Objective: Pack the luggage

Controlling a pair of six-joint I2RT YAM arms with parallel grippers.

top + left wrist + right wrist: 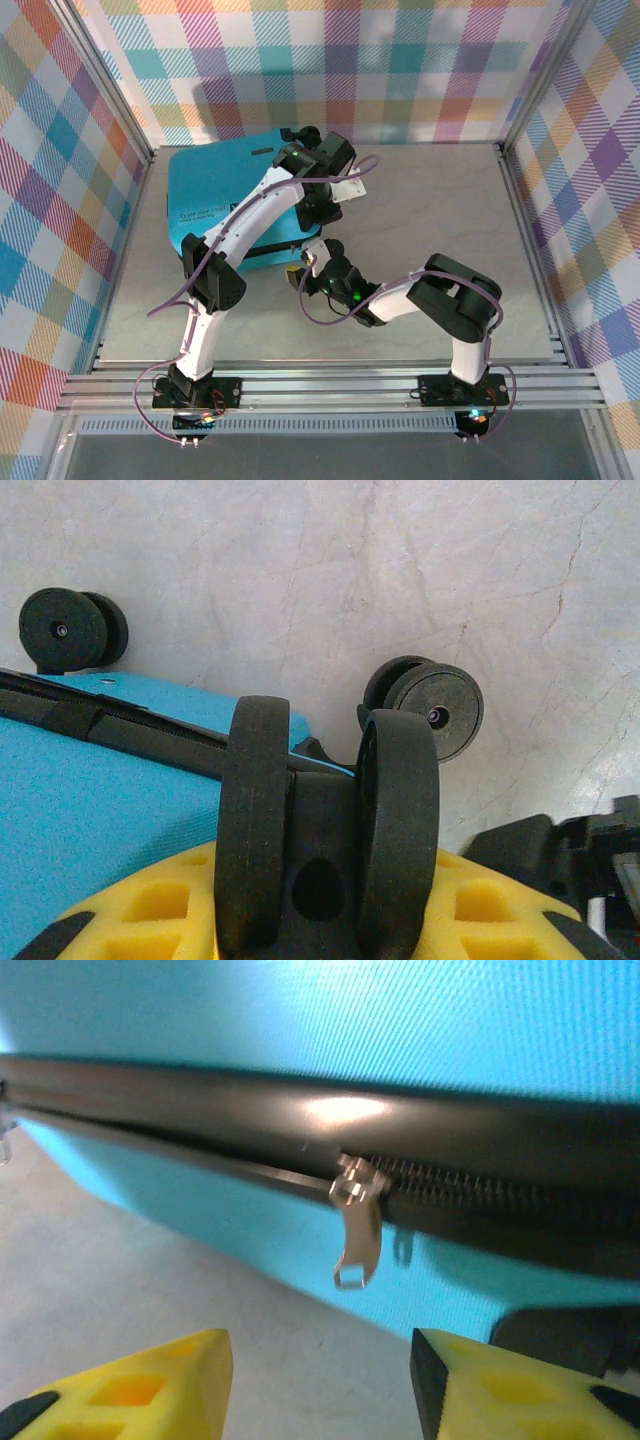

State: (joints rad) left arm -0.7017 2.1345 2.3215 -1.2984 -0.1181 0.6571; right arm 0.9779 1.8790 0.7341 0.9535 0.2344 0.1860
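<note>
Grey tabletop (450,200) carries the luggage (210,195) lying flat at its back left. I see my left end effector (325,910) clamped on a twin wheel (255,820) of the case. My right end effector (320,1380) stands apart, with the zipper pull (355,1235) just ahead of it.

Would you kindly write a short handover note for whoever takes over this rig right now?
Left end effector: closed on a corner wheel of the luggage.
Right end effector: open, lined up with the zipper pull, not touching it.
Luggage: lying flat on the table, lid down.
Done: lid closed.
Left: grab the pull and probably finish zipping; how far it is zipped is unclear.
</note>
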